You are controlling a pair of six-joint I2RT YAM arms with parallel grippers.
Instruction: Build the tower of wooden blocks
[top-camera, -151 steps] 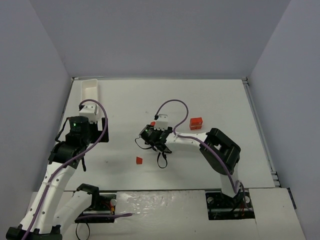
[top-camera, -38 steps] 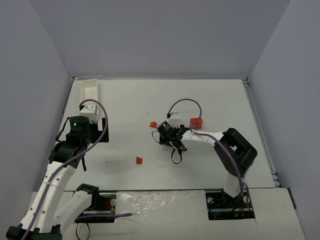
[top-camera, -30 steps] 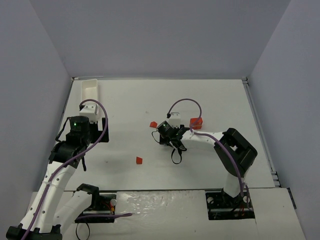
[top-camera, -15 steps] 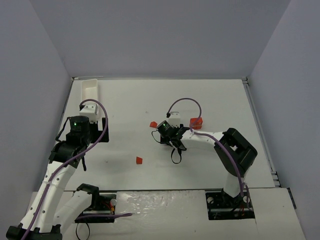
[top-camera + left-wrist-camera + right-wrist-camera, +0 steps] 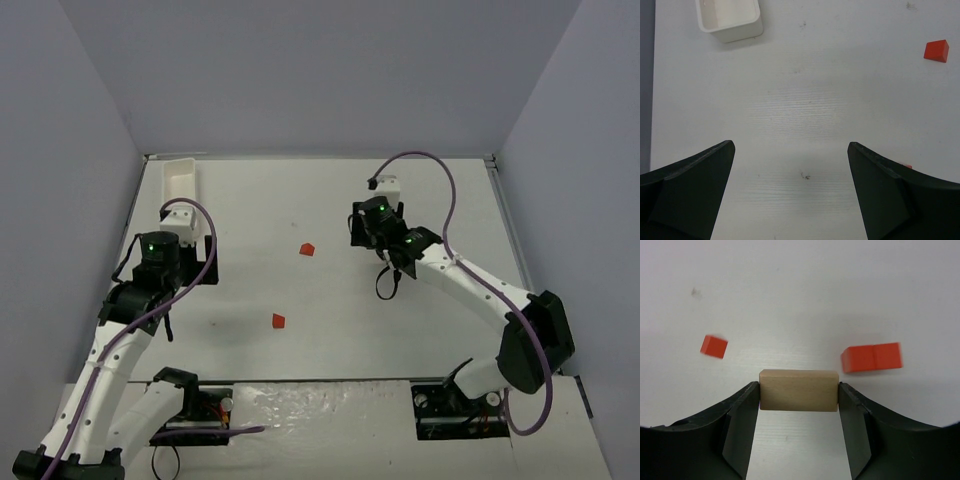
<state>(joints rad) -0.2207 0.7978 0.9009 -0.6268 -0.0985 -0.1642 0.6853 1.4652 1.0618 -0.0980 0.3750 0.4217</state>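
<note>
"Where was the tower to be built?"

"Two red blocks (image 5: 871, 357) were seen side by side on the counter (image 5: 790, 280), to the right of the tan block (image 5: 798, 396) clamped in the right tool (image 5: 798, 390). The left tool (image 5: 790, 192) was seen wide open, empty."

"What could be spoiled?"

"The pair could be knocked apart if the block were lowered off-centre."

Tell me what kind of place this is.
Probably a robotics lab test cell: a white table boxed in by plain grey walls, two white robot arms bolted at its near edge, and small red wooden blocks scattered on it.
</note>
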